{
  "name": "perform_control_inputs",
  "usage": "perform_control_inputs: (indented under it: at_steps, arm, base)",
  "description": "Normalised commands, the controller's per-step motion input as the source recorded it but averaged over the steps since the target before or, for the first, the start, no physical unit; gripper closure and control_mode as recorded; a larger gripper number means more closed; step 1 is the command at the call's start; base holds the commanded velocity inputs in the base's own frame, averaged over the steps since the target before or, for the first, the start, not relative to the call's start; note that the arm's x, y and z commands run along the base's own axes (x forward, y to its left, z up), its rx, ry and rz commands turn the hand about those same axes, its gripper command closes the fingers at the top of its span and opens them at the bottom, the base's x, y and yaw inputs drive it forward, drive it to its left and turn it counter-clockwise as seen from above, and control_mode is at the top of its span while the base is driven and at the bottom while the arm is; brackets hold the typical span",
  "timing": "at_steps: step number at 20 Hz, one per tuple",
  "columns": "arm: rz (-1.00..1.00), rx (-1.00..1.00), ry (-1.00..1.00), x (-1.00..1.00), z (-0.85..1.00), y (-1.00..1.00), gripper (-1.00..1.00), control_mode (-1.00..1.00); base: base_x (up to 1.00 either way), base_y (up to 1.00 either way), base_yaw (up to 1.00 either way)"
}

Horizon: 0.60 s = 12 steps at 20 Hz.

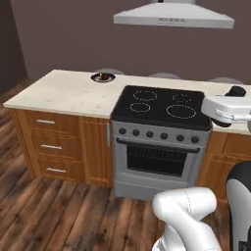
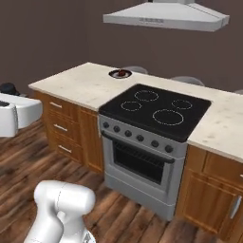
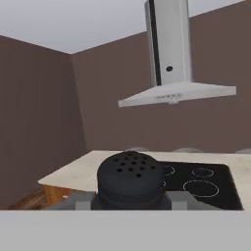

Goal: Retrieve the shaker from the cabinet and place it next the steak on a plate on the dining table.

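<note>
The black shaker point(image 3: 130, 176), its cap dotted with holes, stands upright between my fingers in the hand view, where my gripper point(image 3: 128, 201) is shut on it. Ahead lies the dining table point(image 1: 63, 93), a beige speckled island with a black cooktop point(image 1: 159, 105). At its far edge sits the small dark-rimmed plate point(image 1: 103, 77) with the reddish-brown steak point(image 1: 103, 76) on it; both also show as the plate point(image 2: 120, 73) and steak point(image 2: 122, 72) from the right. My white gripper point(image 1: 225, 109) hangs in front of the island, well away from the plate. The cabinet is out of view.
An oven front point(image 1: 159, 157) with knobs sits under the cooktop, with wooden drawers point(image 1: 49, 144) to its left. A silver range hood point(image 1: 174, 17) hangs above. Grey stool backs point(image 1: 164, 75) show behind the island. Wooden floor lies between my base and the island.
</note>
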Motion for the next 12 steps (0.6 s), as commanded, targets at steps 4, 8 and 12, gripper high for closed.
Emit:
perform_control_inputs:
  at_steps: [4, 8, 12]
  arm:
    - [0.0, 0.0, 0.0, 0.0, 0.0, 0.0, 1.0, 1.0]
    - [0.0, 0.0, 0.0, 0.0, 0.0, 0.0, 1.0, 1.0]
    - [0.0, 0.0, 0.0, 0.0, 0.0, 0.0, 1.0, 1.0]
  base:
    - [0.22, 1.0, -0.31]
    - [0.19, 1.0, -0.26]
    - [0.19, 1.0, -0.25]
